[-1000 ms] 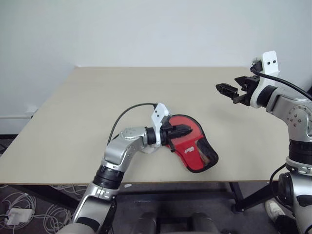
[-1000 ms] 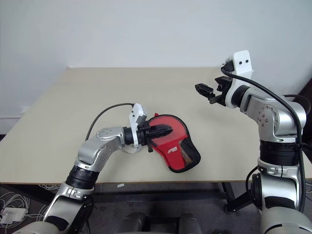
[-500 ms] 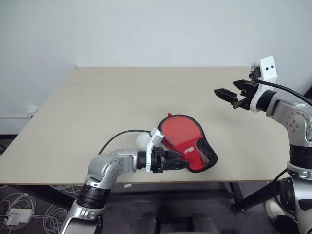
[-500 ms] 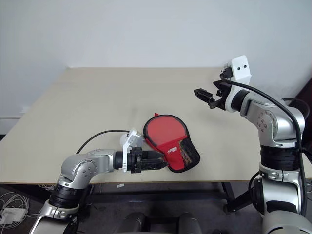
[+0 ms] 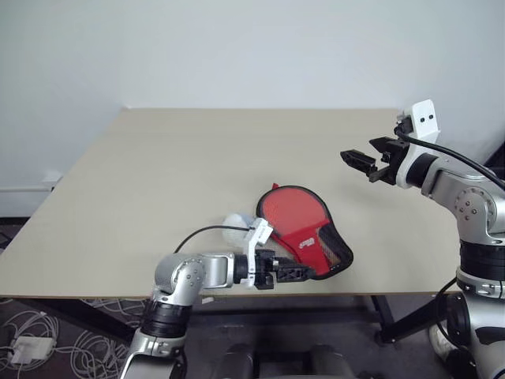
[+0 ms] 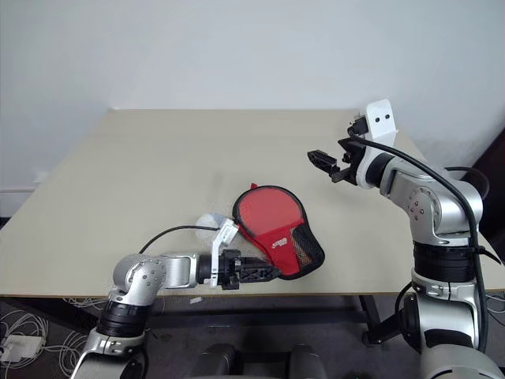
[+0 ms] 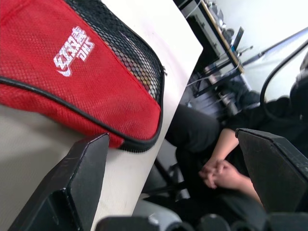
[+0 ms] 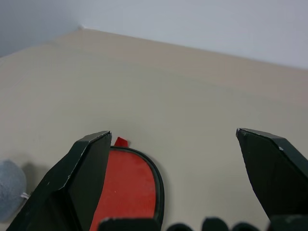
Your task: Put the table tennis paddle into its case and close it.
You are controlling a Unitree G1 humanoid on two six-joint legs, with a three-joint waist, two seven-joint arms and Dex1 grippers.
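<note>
The left gripper (image 5: 293,273) hangs spread and empty at the table's (image 5: 158,189) near edge, just at seven o'clock of the case (image 5: 304,230); the right gripper (image 5: 364,160), also spread and empty, hovers well apart at one o'clock of it. The case lies close to that edge, so a nudge could push it off. I cannot tell whether the zipper is fully shut, and no table tennis paddle shows, presumably inside.

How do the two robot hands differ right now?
The left gripper sits low at the table's near edge, right beside the red case; the right gripper hangs high above the table, well away from the case. The left points sideways toward the case; the right points toward the robot's left over the table. Both have black jaws standing wide open, holding nothing.
</note>
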